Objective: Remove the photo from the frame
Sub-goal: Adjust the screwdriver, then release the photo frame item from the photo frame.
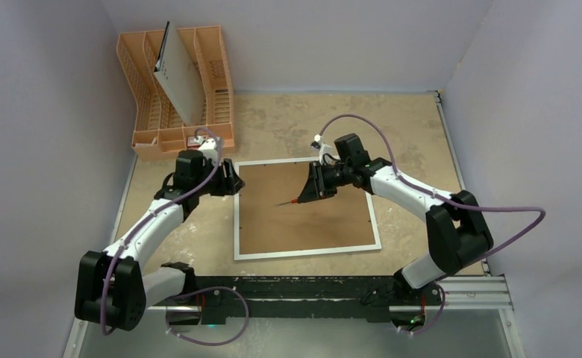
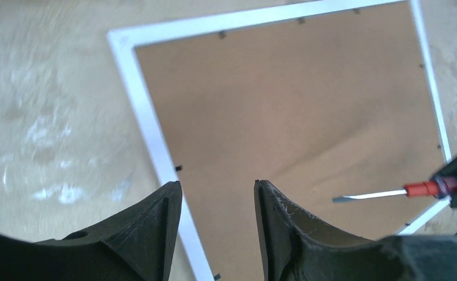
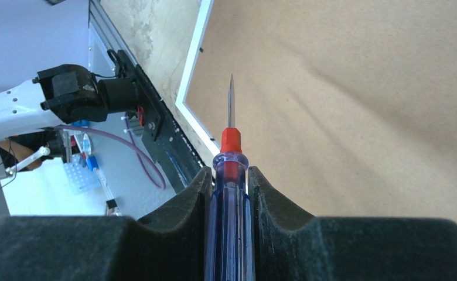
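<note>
The frame (image 1: 236,224) lies face down in the middle of the table, its brown fibreboard back (image 1: 303,216) up inside a narrow white border (image 2: 147,117). The photo is hidden under that back. Small black tabs (image 2: 178,168) sit along the inner edge. My left gripper (image 1: 236,179) hovers open over the frame's left edge with nothing between its fingers (image 2: 217,186). Over the middle of the back, my right gripper (image 1: 308,192) is shut on a screwdriver (image 3: 230,146) with a clear blue handle and red collar. Its blade points down toward the board (image 2: 378,193).
An orange plastic rack (image 1: 142,82) stands at the back left with a grey-white holed board (image 1: 177,74) leaning in it. Grey walls close in the table on three sides. A black rail (image 1: 333,287) with the arm bases runs along the near edge.
</note>
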Tool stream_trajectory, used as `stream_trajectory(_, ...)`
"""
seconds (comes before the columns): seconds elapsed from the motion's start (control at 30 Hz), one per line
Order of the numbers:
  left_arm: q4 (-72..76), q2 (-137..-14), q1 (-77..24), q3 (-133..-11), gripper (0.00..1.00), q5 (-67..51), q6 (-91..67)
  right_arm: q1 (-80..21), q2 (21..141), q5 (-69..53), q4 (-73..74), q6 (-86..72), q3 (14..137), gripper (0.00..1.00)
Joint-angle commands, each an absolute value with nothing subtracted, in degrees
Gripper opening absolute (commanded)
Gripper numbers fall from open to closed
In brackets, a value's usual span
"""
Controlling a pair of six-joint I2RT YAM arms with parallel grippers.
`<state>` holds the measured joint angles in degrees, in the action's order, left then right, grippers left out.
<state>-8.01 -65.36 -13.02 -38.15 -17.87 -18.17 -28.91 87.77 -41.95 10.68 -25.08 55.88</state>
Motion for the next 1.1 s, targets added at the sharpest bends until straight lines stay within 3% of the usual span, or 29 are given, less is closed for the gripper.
stream_trajectory(0.0,-5.4,-66.5,-9.6,-33.6,0.49,-18.4,-28.1,-32.1,88.7,-42.2,5.3,-30.2,55.5,0.0)
stream_trajectory(0.4,-5.5,-72.0,-9.6,-30.3,0.44,-19.5,-26.9,-41.1,95.1,-42.1,-3.1,-39.0,56.1,0.0)
stream_trajectory(1.07,-7.9,-76.4,-10.6,-30.5,0.35,-16.1,-23.8,-41.9,104.4,-39.6,-8.5,-46.9,58.4,0.0)
